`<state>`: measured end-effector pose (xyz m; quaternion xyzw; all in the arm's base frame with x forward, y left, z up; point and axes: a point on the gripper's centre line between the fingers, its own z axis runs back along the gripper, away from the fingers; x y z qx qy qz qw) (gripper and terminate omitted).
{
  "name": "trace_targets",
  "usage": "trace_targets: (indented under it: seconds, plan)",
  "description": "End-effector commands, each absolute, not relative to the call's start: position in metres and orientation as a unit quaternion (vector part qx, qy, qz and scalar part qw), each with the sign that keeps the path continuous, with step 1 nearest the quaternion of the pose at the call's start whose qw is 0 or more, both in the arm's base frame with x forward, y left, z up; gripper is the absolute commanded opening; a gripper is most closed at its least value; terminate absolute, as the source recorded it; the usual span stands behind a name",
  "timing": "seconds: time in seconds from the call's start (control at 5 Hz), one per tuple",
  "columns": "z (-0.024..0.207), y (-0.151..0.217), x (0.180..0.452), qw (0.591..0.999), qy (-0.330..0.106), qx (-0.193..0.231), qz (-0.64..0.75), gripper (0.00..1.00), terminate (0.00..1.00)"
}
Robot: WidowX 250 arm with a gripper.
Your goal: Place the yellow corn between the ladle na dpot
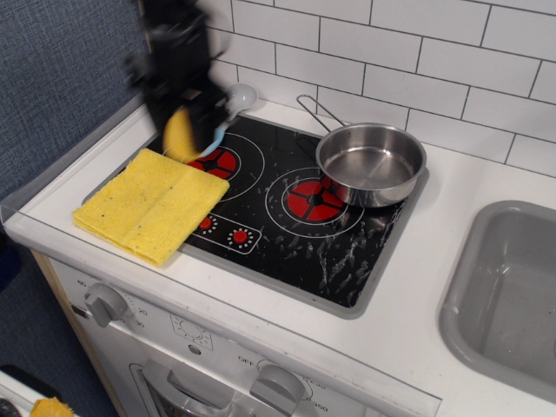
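Observation:
My gripper (181, 122) is shut on the yellow corn (180, 137) and holds it in the air above the left rear burner, blurred by motion. The ladle (228, 111) lies just right of it, grey bowl toward the tiled wall, light blue handle partly hidden behind the gripper. The shiny steel pot (371, 162) sits on the stove's right rear, its wire handle pointing back left. The black stovetop (287, 217) between ladle and pot is bare.
A folded yellow cloth (149, 204) lies on the stove's front left corner. A grey sink (512, 295) is at the right. A wooden post and white tiled wall stand behind the stove. Knobs line the front panel.

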<state>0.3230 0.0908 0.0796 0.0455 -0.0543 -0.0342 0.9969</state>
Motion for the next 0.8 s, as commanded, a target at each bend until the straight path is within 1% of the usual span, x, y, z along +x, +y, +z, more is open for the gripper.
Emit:
trace_targets:
  seconds: [0.0, 0.2, 0.4, 0.6]
  plan:
    - [0.048, 0.06, 0.375, 0.997, -0.04, 0.027, -0.06, 0.0, 0.0]
    - [0.034, 0.059, 0.383, 0.997, -0.024, 0.036, -0.068, 0.0, 0.0]
    - [0.029, 0.058, 0.381, 0.996, -0.021, 0.039, -0.078, 0.0, 0.0]
    - [0.036, 0.055, 0.379, 0.995, -0.04, 0.032, -0.086, 1.0, 0.0]
